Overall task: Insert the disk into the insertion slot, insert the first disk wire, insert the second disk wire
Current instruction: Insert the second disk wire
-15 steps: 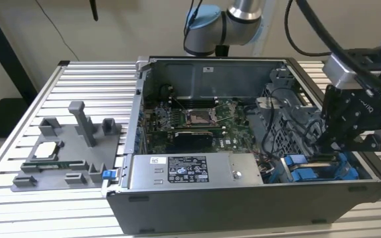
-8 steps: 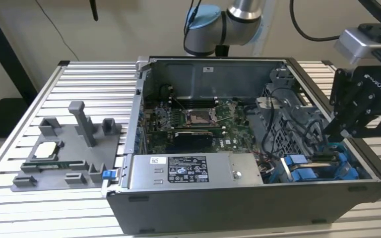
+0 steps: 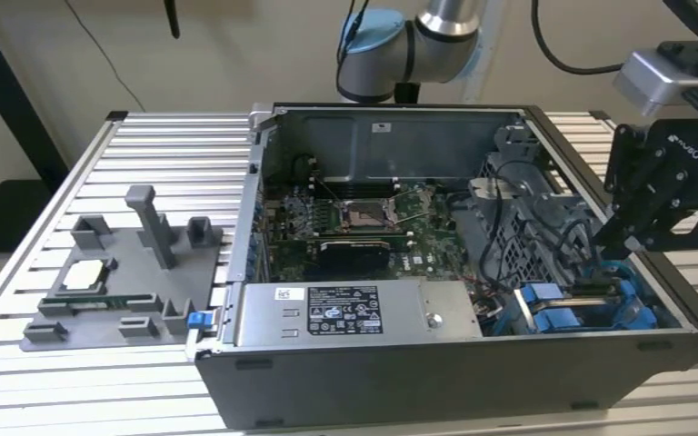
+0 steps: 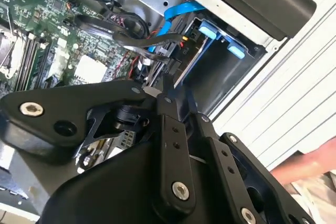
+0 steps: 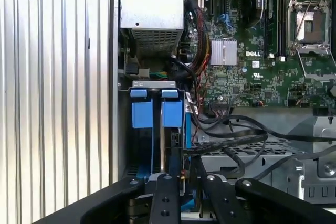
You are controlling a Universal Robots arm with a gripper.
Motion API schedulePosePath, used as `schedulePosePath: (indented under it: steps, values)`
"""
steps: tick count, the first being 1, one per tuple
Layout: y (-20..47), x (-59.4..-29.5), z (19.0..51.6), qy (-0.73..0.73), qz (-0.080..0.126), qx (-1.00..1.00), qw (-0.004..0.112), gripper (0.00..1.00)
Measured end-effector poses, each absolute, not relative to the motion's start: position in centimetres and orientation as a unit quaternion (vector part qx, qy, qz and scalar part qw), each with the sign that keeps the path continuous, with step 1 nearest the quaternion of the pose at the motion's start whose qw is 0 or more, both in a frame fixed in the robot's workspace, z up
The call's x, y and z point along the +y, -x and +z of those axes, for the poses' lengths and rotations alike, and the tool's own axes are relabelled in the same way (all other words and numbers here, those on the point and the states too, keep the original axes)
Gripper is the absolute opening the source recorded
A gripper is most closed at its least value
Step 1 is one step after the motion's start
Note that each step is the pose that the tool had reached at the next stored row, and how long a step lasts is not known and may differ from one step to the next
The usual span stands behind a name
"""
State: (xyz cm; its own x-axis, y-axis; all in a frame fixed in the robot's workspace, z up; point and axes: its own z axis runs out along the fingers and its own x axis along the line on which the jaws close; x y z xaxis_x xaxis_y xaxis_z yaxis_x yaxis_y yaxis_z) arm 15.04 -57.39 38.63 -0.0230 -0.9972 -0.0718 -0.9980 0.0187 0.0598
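Black linkage claw hangs at the right edge of the exterior view, over the lower-right corner of the open grey metal computer case, which sits on a ribbed aluminium tabletop. The silver hard drive in its bright blue plastic carrier, the disk, looks already seated in the grey metal drive bay, the insertion slot, lower right in that view; little of the silver body shows, mostly blue frame. In the first wrist view the two blue tabs sit left of centre at the bay mouth, with the claw low in the middle, fingertips open near the dark cable bundle. Whether it actually pinches a wire or connector I cannot tell; a small dark part seems to sit at the tips. Judged step: first disk wire. To do it well, keep the connector square to the disk's rear port, push straight along the bay axis, and keep loose cables out of the path. The second wrist view alone shows the light blue flat cable curving down to the bay, upper centre, plus a person's hand at the right edge. The exterior view alone shows the grey parts fixture at left.
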Motion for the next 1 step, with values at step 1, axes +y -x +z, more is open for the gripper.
schedulePosePath:
  steps: [1]
  values:
    - [-15.04, -57.39, 38.63, 0.699, 0.047, 0.714, 0.005, 1.00]
